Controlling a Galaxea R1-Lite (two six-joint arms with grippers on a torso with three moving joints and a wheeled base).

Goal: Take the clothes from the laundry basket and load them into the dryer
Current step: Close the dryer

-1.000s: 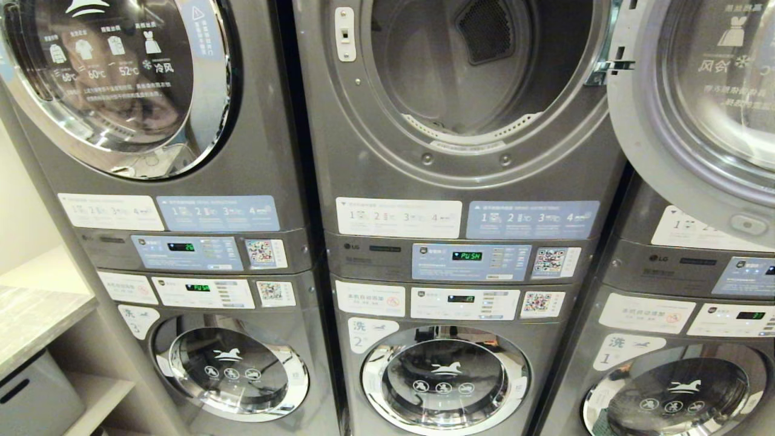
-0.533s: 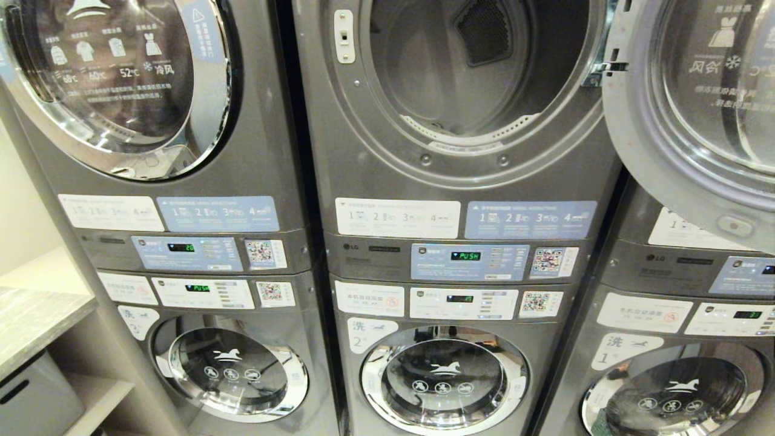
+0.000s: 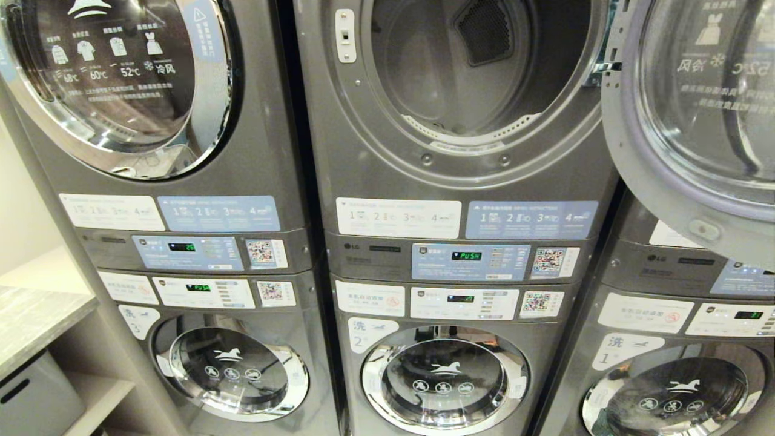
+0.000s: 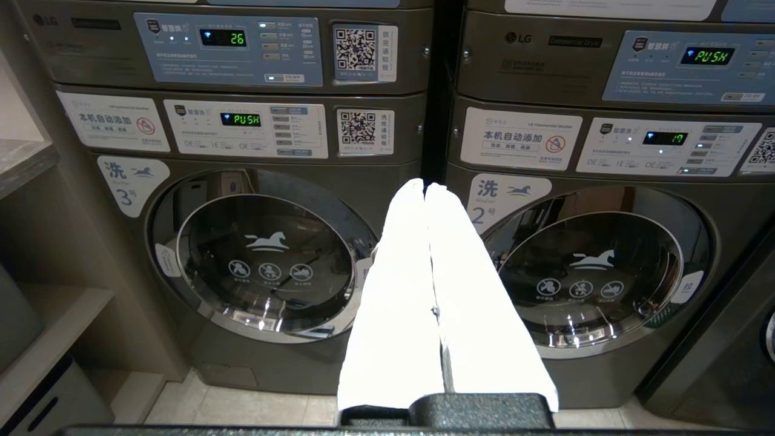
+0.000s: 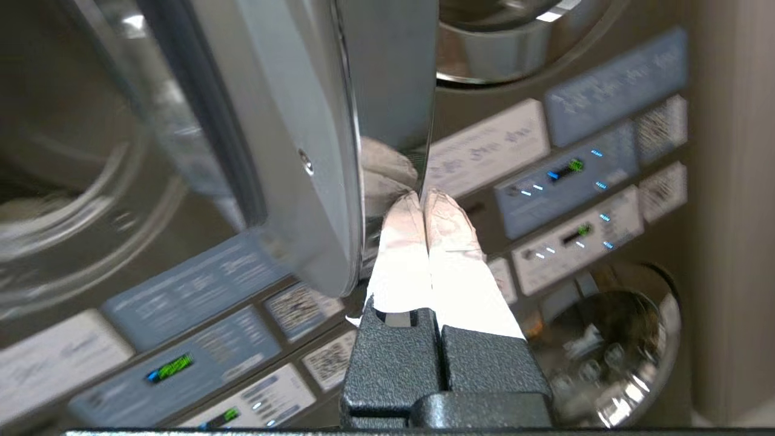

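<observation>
Right hand [image 5: 424,200]: fingers pressed together, empty, tips at the edge of the open door [image 5: 290,181]. Left hand [image 4: 427,188]: closed, empty, level, facing the lower washers [image 4: 266,260]. Beyond, the dryer [image 3: 460,181] drum gapes, door swung right.

three dryers [image 3: 466,151] above, three horse-logo washers [image 3: 445,378] below, one grey bin [image 3: 33,402].

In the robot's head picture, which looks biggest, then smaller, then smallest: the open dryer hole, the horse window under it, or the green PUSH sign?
1. Open dryer drum opening, partly cut off at the top.
2. Horse-logo washer window.
3. Green PUSH display, clearly smallest.
</observation>
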